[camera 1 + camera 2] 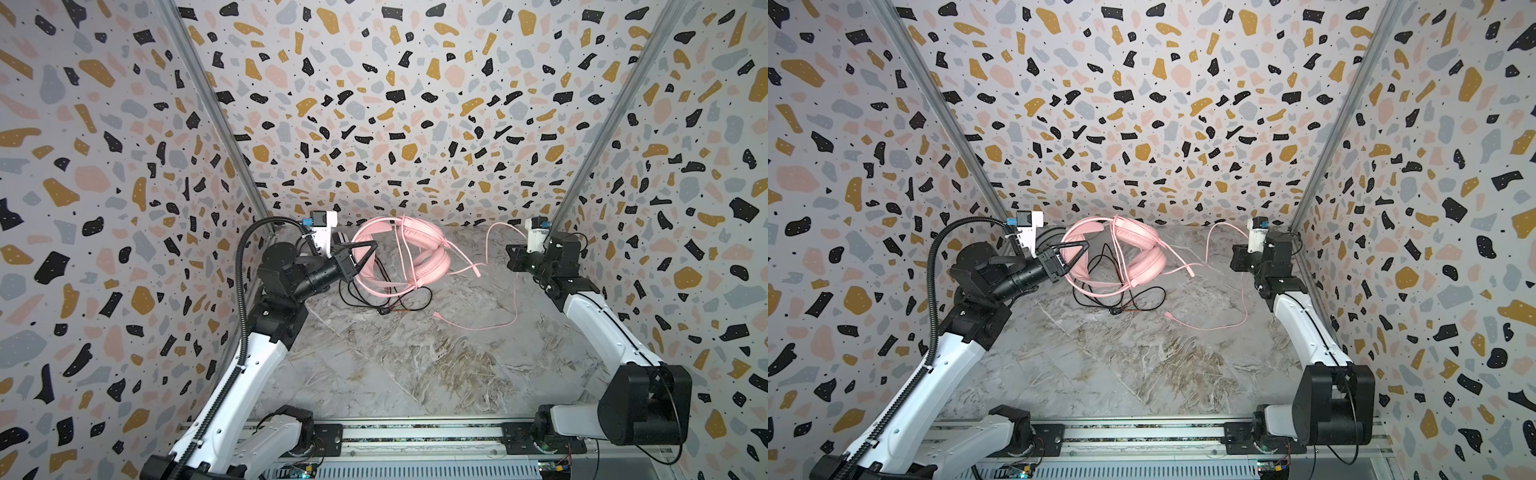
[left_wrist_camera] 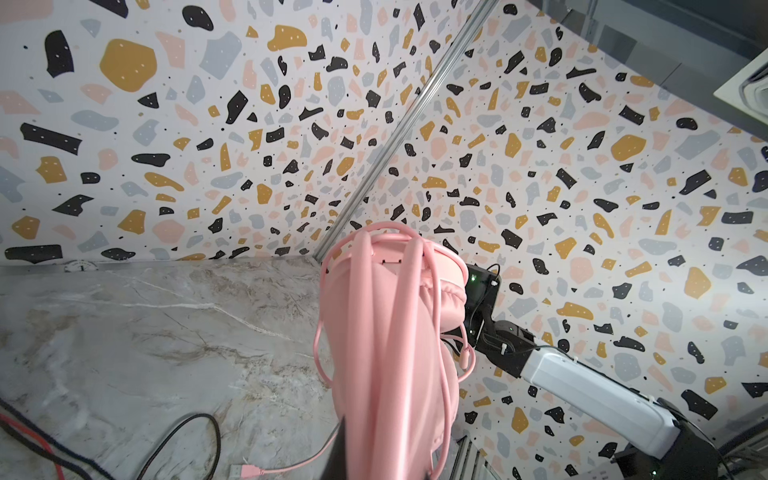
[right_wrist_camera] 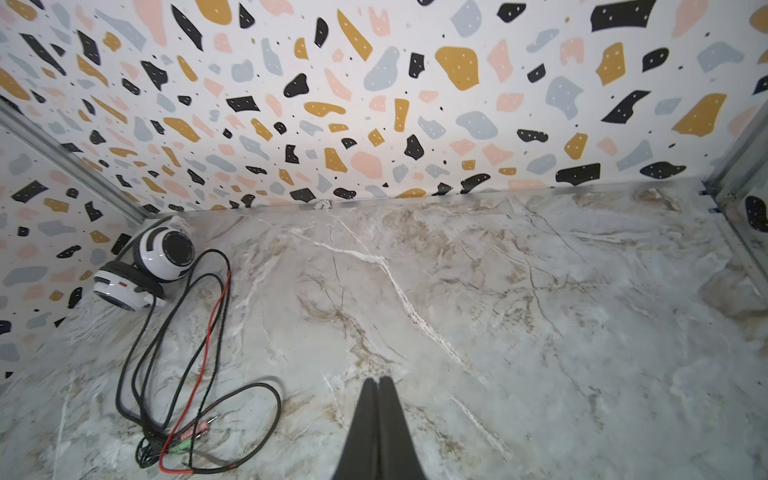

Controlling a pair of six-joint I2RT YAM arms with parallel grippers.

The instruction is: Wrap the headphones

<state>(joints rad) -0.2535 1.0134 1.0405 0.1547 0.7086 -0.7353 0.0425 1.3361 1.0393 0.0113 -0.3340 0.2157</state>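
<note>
My left gripper (image 1: 372, 245) is shut on the pink headphones (image 1: 419, 249), which are raised off the marble table (image 1: 415, 365) near the back, with pink cable wound over the headband (image 2: 386, 291). The loose pink cable (image 1: 516, 299) loops over my right gripper's body and trails down to its plug (image 1: 437, 316). The right gripper (image 3: 379, 381) is shut, hovering with nothing visible between its fingers. The white headphones (image 3: 145, 266) lie in the back left corner, mostly hidden behind the left gripper in both top views. Their black cable (image 3: 174, 340) sprawls loose on the table.
Speckled walls (image 1: 124, 208) close in the table on the left, back and right. A metal rail (image 1: 415, 432) carrying both arm bases runs along the front edge. The black cable's plugs (image 3: 195, 432) lie beneath the raised pink headphones.
</note>
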